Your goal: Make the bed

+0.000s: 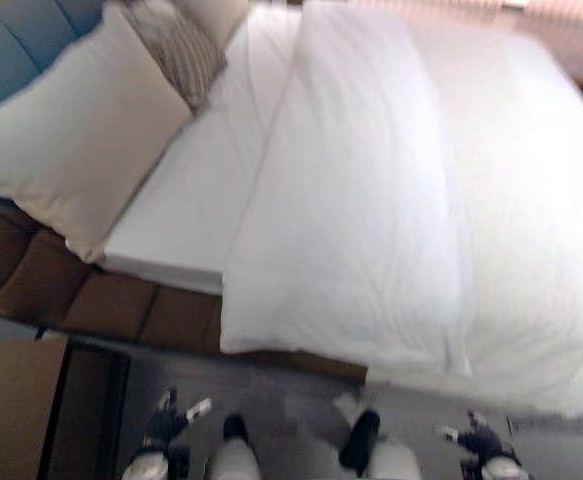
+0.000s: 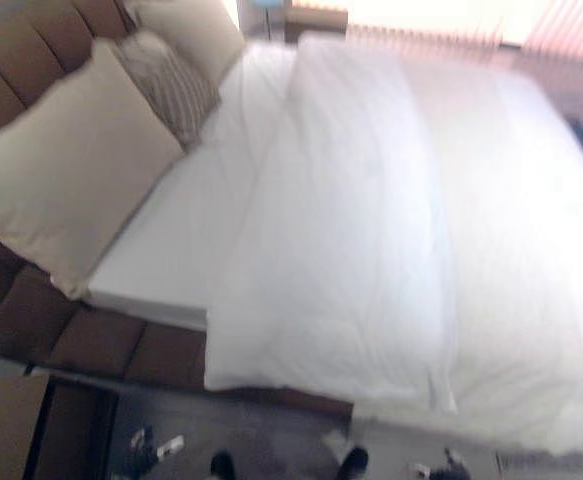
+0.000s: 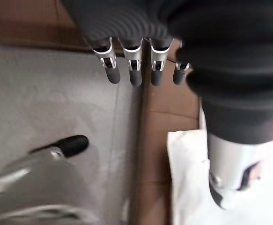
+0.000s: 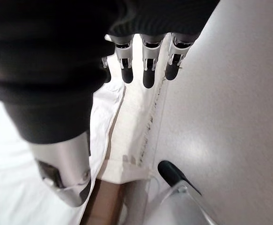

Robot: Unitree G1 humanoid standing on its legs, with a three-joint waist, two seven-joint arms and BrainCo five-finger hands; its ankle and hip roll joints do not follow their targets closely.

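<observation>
Bed (image 1: 186, 225) seen from its side edge, robot standing on the grey floor (image 1: 301, 400) beside it. White duvet (image 1: 371, 200) lies over most of the mattress, stretched from the near side edge to the far side; its headboard-side edge runs as a long fold, leaving a strip of bare white sheet (image 1: 211, 150) between the duvet and the pillows. Duvet's near edge hangs just over the bed side, lower on the right where a thinner white layer drapes toward the floor.

Large cream pillow (image 1: 81, 130) leans against the padded headboard (image 1: 11, 45), its corner overhanging the brown bed frame (image 1: 121, 305). Behind it a striped cushion (image 1: 176, 45), then another cream pillow (image 1: 211, 12) further along. Brown nightstand (image 1: 21, 400) sits at the lower left by the frame.

Left hand (image 1: 166, 422) hangs low over the floor near the bed frame, well short of the duvet; the left wrist view shows its fingers (image 3: 135, 70) straight and relaxed, holding nothing, with the frame and a white fabric corner past them.

Right hand (image 1: 481, 438) also low, just in front of the draped white edge; in the right wrist view its fingers (image 4: 148, 70) point out straight, released, nothing in the grasp. They seem to hover just off the duvet edge, contact hard to judge
</observation>
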